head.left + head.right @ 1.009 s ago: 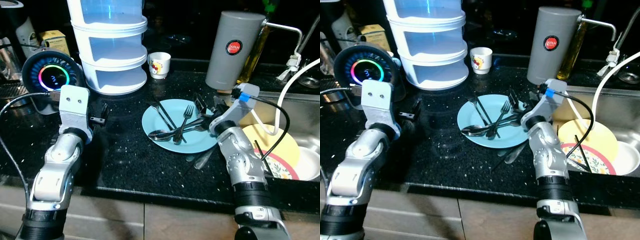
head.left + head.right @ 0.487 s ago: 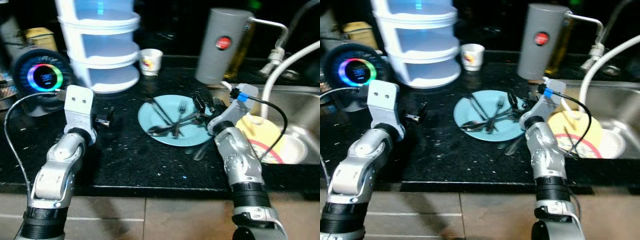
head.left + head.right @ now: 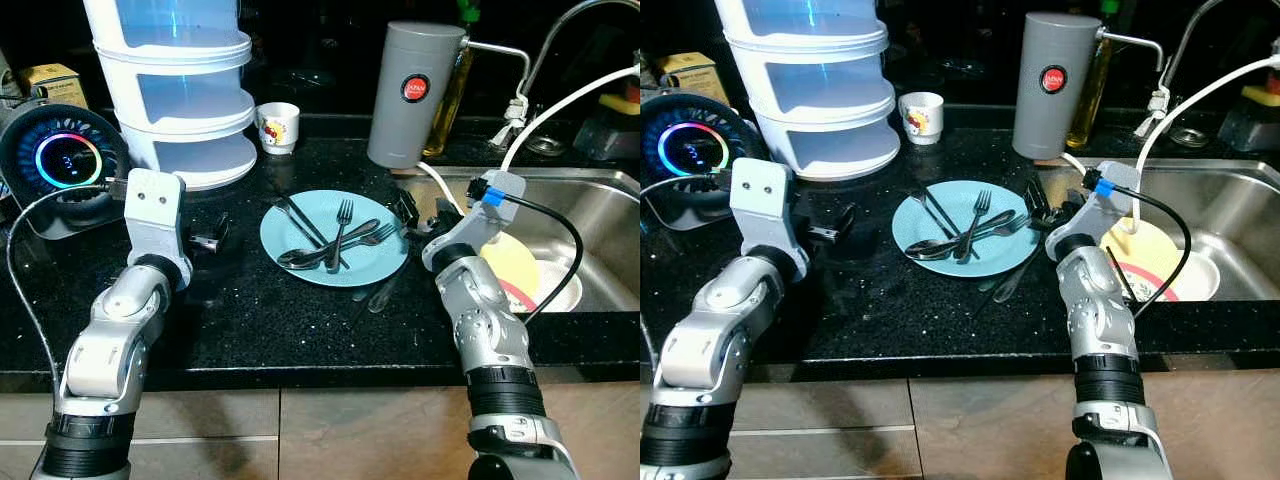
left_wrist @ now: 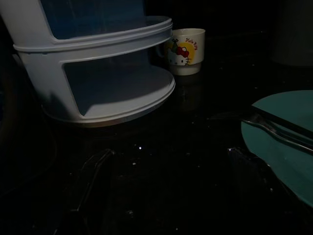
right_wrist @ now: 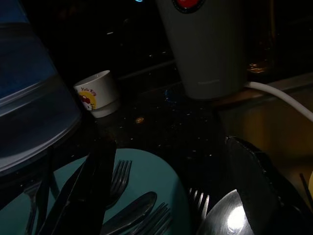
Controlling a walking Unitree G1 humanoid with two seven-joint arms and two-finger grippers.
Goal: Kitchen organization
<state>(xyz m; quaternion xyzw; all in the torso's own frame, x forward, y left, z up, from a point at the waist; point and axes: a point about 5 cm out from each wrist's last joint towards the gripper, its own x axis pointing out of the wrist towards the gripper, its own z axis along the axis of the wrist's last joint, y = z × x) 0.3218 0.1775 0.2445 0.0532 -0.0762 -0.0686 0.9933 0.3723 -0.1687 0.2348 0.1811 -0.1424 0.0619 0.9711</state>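
Note:
A light blue plate point(image 3: 372, 266) lies on the black counter and carries forks, spoons and a knife point(image 3: 330, 243). Two more utensils lie on the counter just off the plate's right rim. My right gripper point(image 3: 408, 211) hovers at the plate's right rim, open, its fingers point(image 5: 95, 178) apart over the cutlery and holding nothing. My left gripper point(image 3: 207, 239) is open, low over the bare counter to the left of the plate. A small cartoon cup point(image 3: 277, 127) stands behind the plate.
A white tiered container point(image 3: 175, 95) stands at the back left, beside a round device with a glowing ring point(image 3: 62, 160). A grey canister point(image 3: 405, 95) stands back right. The steel sink point(image 3: 590, 200) on the right holds a yellow plate point(image 3: 512, 262). A white hose point(image 3: 560, 105) arcs above it.
The whole picture has shifted as the camera moved. Both grippers have moved some way to the right relative to the plate, and both stay open.

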